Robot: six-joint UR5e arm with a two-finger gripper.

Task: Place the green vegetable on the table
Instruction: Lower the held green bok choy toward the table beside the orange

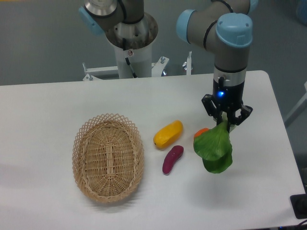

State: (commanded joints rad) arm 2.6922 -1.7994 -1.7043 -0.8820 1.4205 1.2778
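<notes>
The green vegetable (214,147) has broad dark green leaves and hangs from my gripper (225,118). The gripper is shut on its upper end, where the pale stem is hidden between the fingers. The leaves dangle just above the white table (48,105) at the right side. I cannot tell whether the lowest leaf touches the tabletop. An orange piece (201,132) shows partly behind the leaves on the left.
An oval woven wicker basket (108,157) stands empty at the left. A yellow vegetable (168,134) and a purple sweet-potato piece (172,159) lie between basket and gripper. The robot base (130,43) stands behind the table's far edge.
</notes>
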